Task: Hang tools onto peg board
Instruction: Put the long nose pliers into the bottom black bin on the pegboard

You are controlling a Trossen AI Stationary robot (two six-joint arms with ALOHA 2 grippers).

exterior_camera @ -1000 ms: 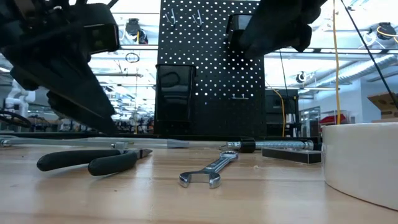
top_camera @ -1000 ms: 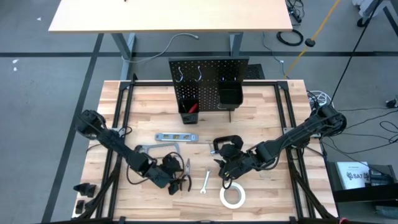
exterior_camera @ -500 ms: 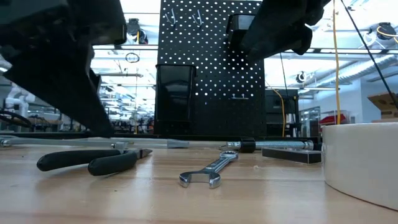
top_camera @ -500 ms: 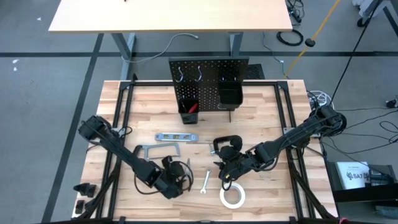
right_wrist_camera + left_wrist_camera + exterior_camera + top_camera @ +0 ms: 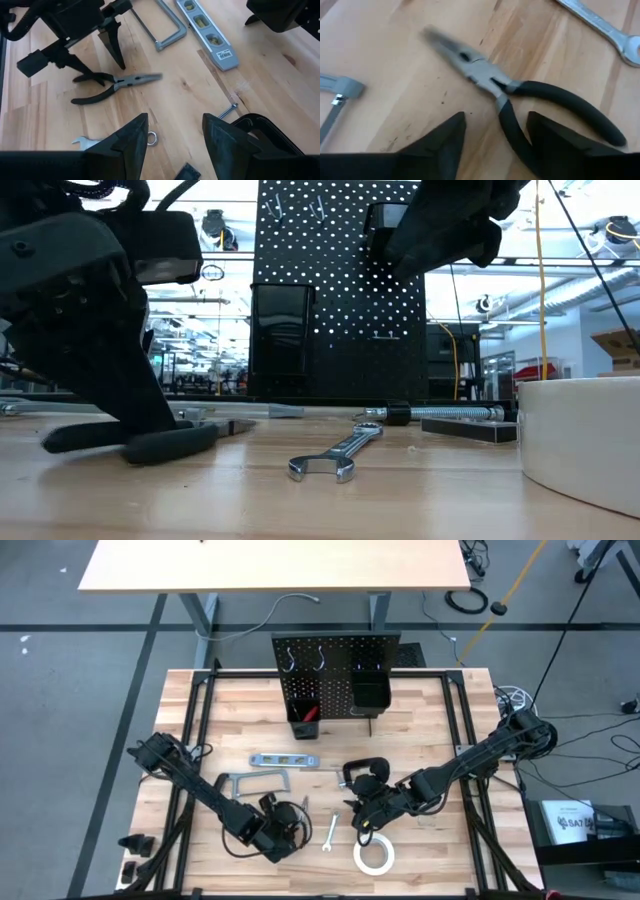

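Pliers (image 5: 520, 95) are lying flat on the table (image 5: 230, 715), near its front edge, between the hacksaw (image 5: 255, 781) and the wrench (image 5: 328, 831). The left end effector (image 5: 495, 137) is held low right over the black handles, with its fingers spread wide and nothing pinched. One handle is seen in the gap between the fingers. The long line of the pliers runs away from this end effector, nose pointing ahead. The left arm is much nearer. The right end effector (image 5: 172, 135) is spread and empty too, near the C-clamp (image 5: 366, 771). The peg board (image 5: 335, 670) stands far back.
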